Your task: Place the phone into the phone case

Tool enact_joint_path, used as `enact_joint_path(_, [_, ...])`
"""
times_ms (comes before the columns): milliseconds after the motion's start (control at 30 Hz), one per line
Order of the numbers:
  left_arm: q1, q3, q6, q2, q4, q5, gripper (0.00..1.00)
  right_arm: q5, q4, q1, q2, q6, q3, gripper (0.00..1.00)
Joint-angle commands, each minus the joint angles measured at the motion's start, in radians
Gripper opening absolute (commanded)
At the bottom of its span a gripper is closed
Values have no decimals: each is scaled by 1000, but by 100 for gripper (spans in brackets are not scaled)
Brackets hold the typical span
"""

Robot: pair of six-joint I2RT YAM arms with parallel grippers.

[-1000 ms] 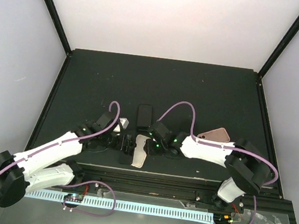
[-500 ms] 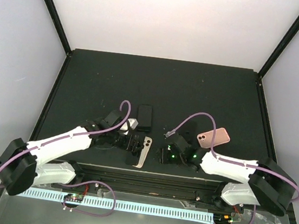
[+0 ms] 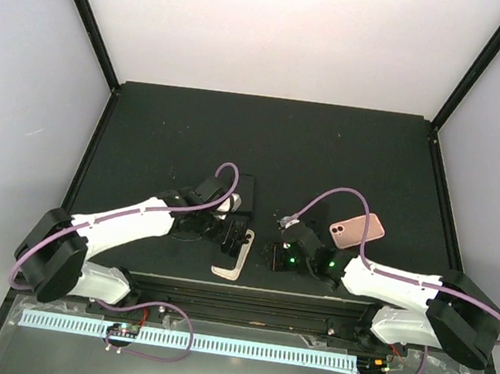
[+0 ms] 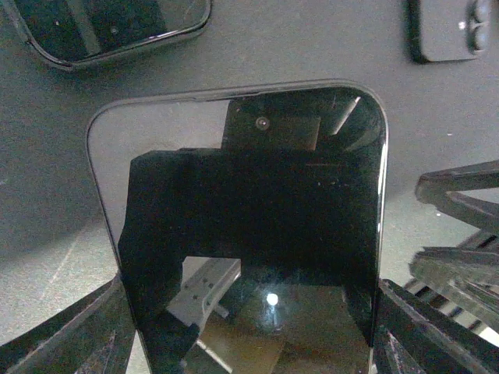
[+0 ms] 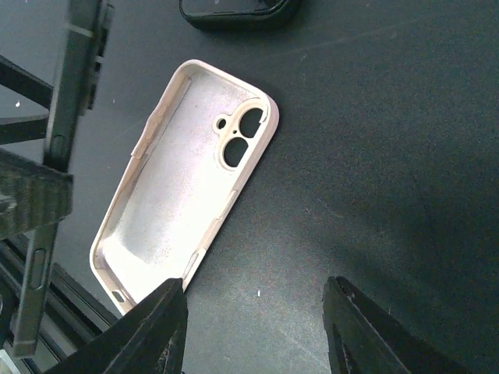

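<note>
Fingers [image 4: 70, 343] of the left gripper [image 4: 249, 331] are clamped on the two long sides of the phone [image 4: 242, 234], near its lower end. The dark glass faces the wrist camera. In the right wrist view the phone shows edge-on, raised off the table [image 5: 374, 156] and just beside the phone case [image 5: 187, 187], apart from it.

The cream phone case lies flat on the table near the near edge, its hollow side up and its camera cutout toward the far side. The right gripper [image 5: 269, 327] hangs low over the table with its fingers [image 5: 156, 327] apart and nothing between them. One fingertip sits at the case's near end; whether it touches cannot be told.

A black phone-shaped item [image 3: 243, 193] lies farther back, and a pink phone [image 3: 357, 229] lies off to the right, well apart from the case.
</note>
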Motion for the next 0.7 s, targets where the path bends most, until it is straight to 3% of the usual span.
enact_joint_path(0, [-22, 68, 25, 42, -43, -46, 62, 32, 33, -5, 4, 1, 2, 49])
enact_joint_path(167, [-45, 58, 30, 60, 36, 43, 62, 20, 54, -7, 1, 10, -21, 49])
enact_joint_path(367, [-46, 68, 43, 116, 16, 30, 62, -37, 93, -6, -18, 26, -46, 49])
enact_joint_path(667, [-46, 74, 39, 156, 24, 14, 63, -318, 334, 8, 11, 83, -97, 48])
